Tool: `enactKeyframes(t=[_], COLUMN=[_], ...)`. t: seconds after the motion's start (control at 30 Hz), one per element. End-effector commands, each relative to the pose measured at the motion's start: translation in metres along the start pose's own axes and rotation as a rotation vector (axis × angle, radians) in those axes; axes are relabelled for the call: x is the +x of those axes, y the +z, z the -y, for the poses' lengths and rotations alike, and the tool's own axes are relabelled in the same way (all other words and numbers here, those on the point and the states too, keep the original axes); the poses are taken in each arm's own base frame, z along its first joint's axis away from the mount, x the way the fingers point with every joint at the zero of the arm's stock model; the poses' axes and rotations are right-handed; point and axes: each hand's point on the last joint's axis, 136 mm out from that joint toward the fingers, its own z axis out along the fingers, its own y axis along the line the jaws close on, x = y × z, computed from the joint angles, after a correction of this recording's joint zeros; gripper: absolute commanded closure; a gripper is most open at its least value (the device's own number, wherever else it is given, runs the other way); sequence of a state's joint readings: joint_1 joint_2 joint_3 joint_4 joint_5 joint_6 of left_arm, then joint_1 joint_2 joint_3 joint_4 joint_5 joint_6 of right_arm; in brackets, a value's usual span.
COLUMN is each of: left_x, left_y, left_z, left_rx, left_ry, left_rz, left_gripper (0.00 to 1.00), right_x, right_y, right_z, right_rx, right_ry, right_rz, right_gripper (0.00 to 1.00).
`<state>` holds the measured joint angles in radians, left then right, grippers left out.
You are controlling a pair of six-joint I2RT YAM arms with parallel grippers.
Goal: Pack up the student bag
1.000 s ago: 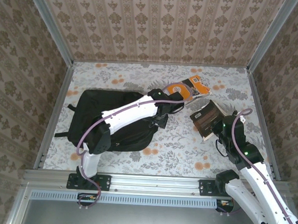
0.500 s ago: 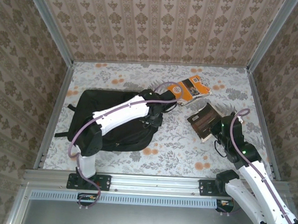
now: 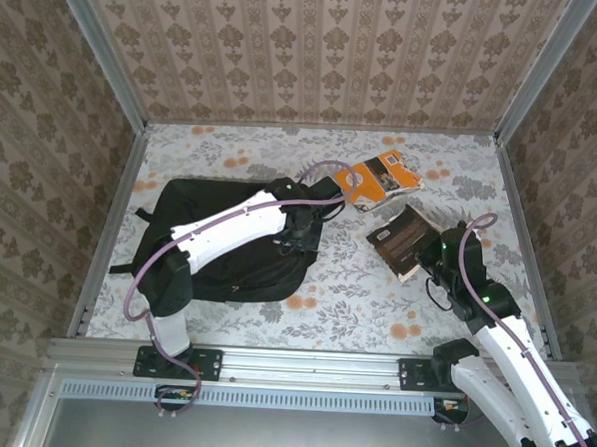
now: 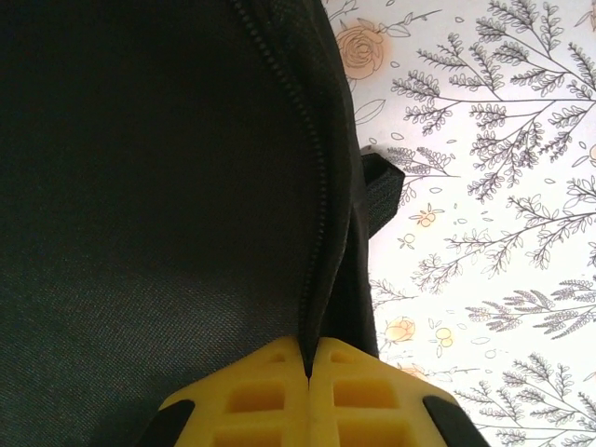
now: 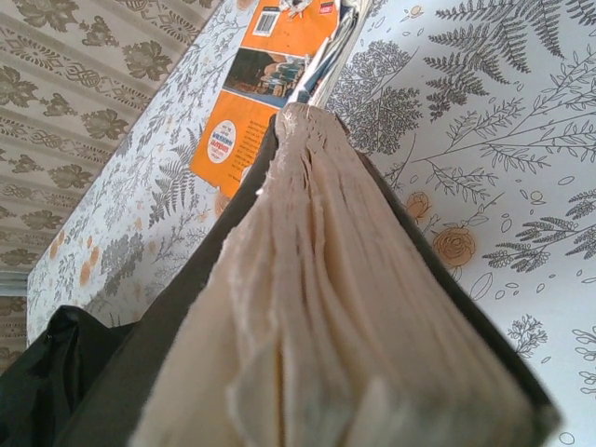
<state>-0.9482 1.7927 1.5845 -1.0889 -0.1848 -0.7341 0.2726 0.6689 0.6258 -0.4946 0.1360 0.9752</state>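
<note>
Black student bag (image 3: 246,276) beneath left gripper (image 4: 309,368), yellow fingers (image 4: 251,400) pinched shut on its zipper seam near bag's right edge; right gripper (image 3: 429,255), right of bag, clamped on brown book (image 3: 403,239).

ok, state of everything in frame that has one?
student bag: lying flat on the table, zipper open along the stretch in the left wrist view.
left fingers: shut on the bag's zipper seam.
brown book: closed, tilted, held at its near edge.
right fingers: shut on the brown book.
orange book: closed, lying on the table, untouched.
</note>
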Motion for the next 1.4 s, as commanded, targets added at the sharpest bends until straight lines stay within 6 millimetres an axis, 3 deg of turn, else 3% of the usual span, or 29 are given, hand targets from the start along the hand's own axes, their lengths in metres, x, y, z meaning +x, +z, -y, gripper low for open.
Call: enactKeyframes(t=[0.0, 0.13, 0.4, 0.57, 0.87, 1.07, 1.37], left_x=[-0.002, -0.012, -0.015, -0.016, -0.013, -0.008, -0.003], left_y=[-0.020, -0.049, -0.099, -0.126, -0.161, -0.171, -0.183], left_z=[-0.008, -0.016, -0.045, -0.068, -0.093, -0.098, -0.105], left_rx=[0.025, 0.034, 0.039, 0.057, 0.108, 0.141, 0.169], left_ry=[-0.009, 0.010, 0.038, 0.003, -0.049, -0.063, -0.073], left_rz=[0.026, 0.100, 0.179, 0.233, 0.311, 0.331, 0.370], left_gripper=[1.00, 1.00, 1.00, 1.00, 1.00, 1.00, 1.00], right_x=[-0.011, -0.007, 0.014, 0.034, 0.082, 0.111, 0.172], right_y=[-0.005, -0.007, -0.021, -0.027, 0.003, 0.025, 0.069], right_z=[-0.031, -0.060, -0.153, -0.196, -0.221, -0.241, -0.275], right_rx=[-0.124, -0.221, -0.558, -0.652, -0.608, -0.594, -0.527], right_ry=[-0.007, -0.067, -0.175, -0.175, -0.113, -0.143, -0.155], right_rz=[0.018, -0.044, -0.272, -0.427, -0.612, -0.663, -0.757], right_gripper=[1.00, 1.00, 1.00, 1.00, 1.00, 1.00, 1.00])
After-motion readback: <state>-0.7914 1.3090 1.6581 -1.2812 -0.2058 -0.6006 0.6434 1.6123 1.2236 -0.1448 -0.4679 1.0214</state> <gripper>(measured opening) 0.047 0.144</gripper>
